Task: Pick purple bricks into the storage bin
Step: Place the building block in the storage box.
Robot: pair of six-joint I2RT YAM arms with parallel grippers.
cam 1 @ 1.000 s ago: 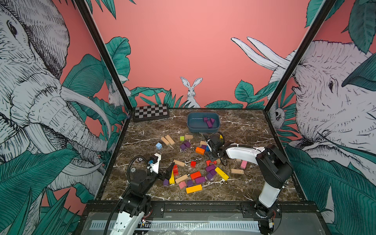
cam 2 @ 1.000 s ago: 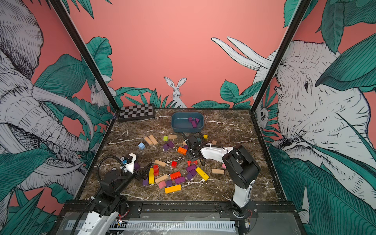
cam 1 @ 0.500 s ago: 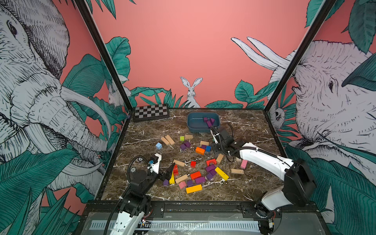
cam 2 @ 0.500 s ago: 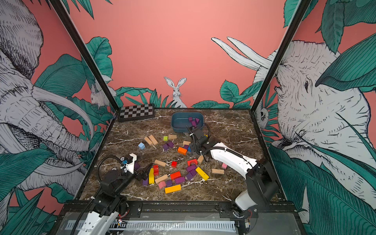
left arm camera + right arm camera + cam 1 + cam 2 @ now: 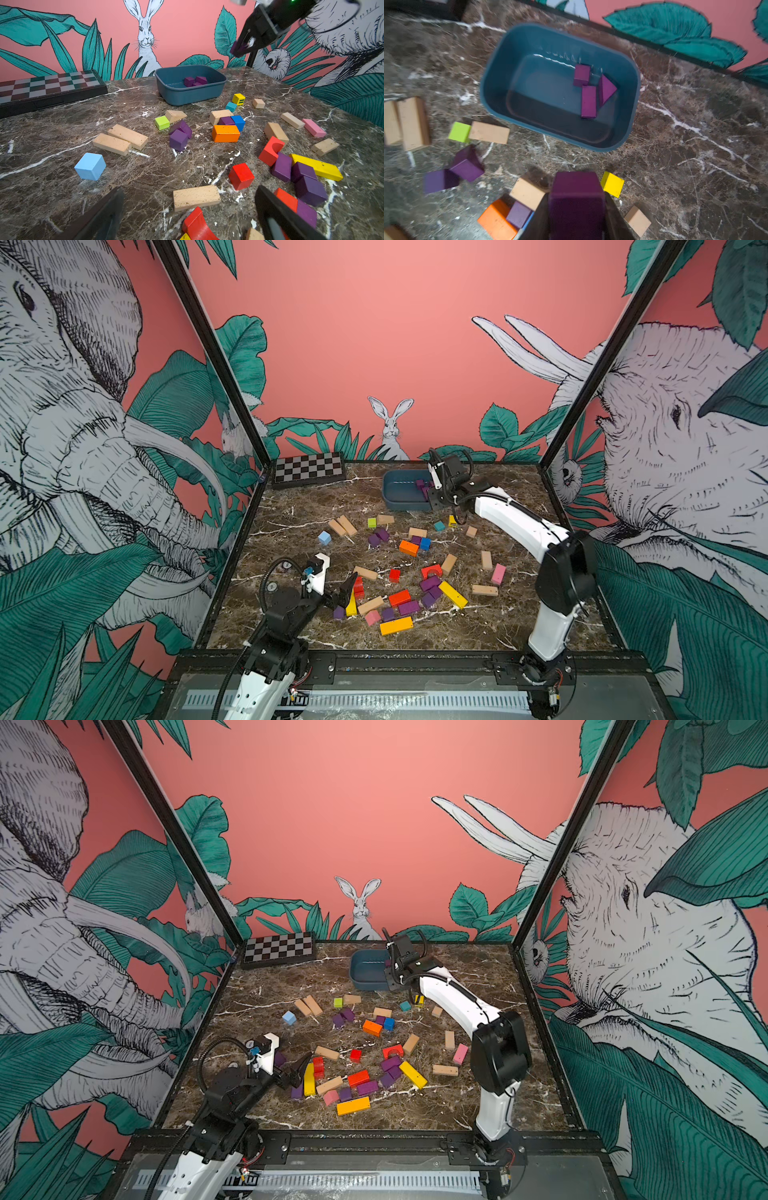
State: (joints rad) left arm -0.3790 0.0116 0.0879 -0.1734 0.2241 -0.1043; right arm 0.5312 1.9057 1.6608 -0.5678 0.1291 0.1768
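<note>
Purple stock, as I count it: three purple bricks (image 5: 588, 101) lie in the storage bin (image 5: 489, 89), far centre. A fourth, the held brick (image 5: 576, 199), is clamped in the right gripper (image 5: 576, 207), raised by the bin's right end, not yet dropped. Roughly ten loose bricks (image 5: 430, 584) lie on the marble, unpicked. Left gripper (image 5: 190, 193): spread wide, empty, near left.

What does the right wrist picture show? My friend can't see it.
The right tool grips a purple brick above the table, near the blue storage bin. Three purple bricks lie in it; coloured blocks are scattered around.
</note>
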